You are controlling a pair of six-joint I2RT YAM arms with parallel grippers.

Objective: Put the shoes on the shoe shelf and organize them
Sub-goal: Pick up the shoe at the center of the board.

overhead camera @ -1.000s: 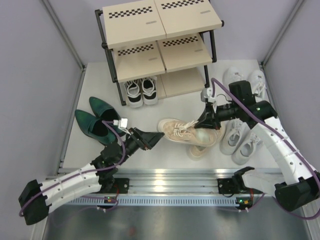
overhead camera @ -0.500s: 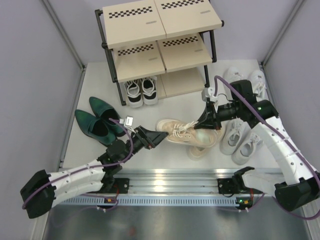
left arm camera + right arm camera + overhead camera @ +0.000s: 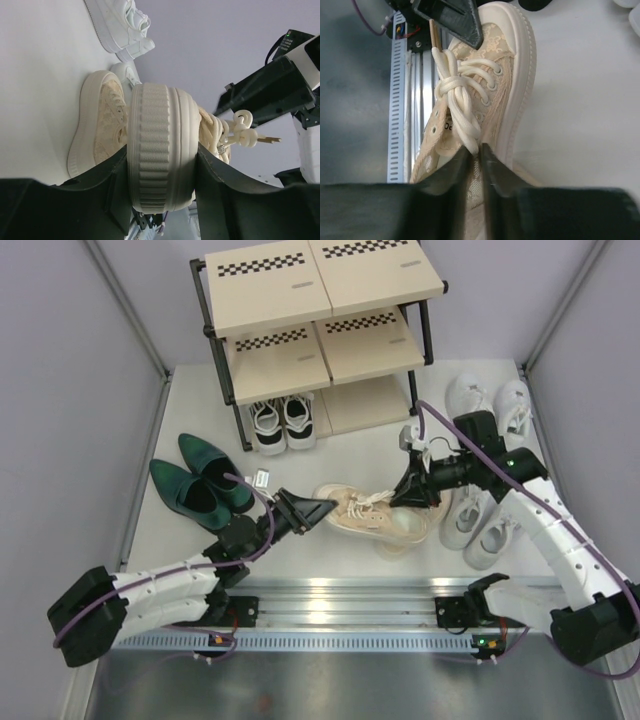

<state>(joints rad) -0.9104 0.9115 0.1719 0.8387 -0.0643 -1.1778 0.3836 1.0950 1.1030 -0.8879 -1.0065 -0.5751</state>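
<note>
Beige lace sneaker [image 3: 370, 512] is held between the two arms at the middle of the bench [image 3: 340, 455], in front of the shoe shelf [image 3: 270, 290] and apart from it. The left jaws are clenched on its ribbed rubber toe cap, one finger on each side. The right jaws are pinched together on the loops of the knotted cream laces [image 3: 457, 107]. A few dark printed characters show inside the collar [image 3: 447, 126], too hidden by the laces to read. The second beige sneaker [image 3: 400, 543] lies on the bench partly under the held one. Black-and-white sneakers [image 3: 282, 422] stand on the left of the shelf's bottom tier. The upper boards carry checkered strips and small grey tags [image 3: 298, 284] whose writing is too small to read. Green heeled shoes [image 3: 200, 480] lie to the left, and white sneakers [image 3: 485, 525] to the right.
</note>
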